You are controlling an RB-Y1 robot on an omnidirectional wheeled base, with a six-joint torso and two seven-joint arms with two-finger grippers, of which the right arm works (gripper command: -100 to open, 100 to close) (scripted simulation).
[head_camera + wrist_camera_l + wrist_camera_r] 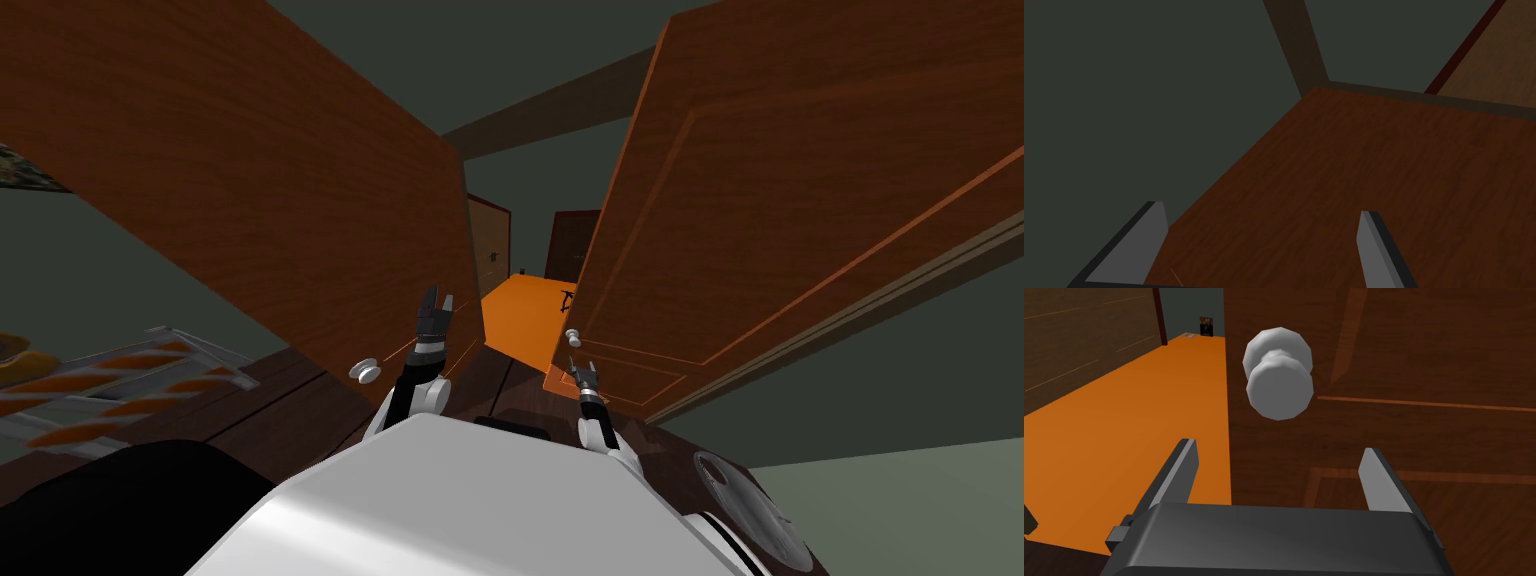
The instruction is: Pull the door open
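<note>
Right gripper [1279,447], fingers spread, lines up just short of the round grey knob [1279,383] at the free edge of the brown wooden door [1424,363]; next up, I'd say, advance and clamp.

Door [800,180] top beyond the head view's edge; far dark object [1206,326] too small to name.

Orange floor [1124,438]; 1 small dark item [1206,326], maybe box, standing at far end.
</note>
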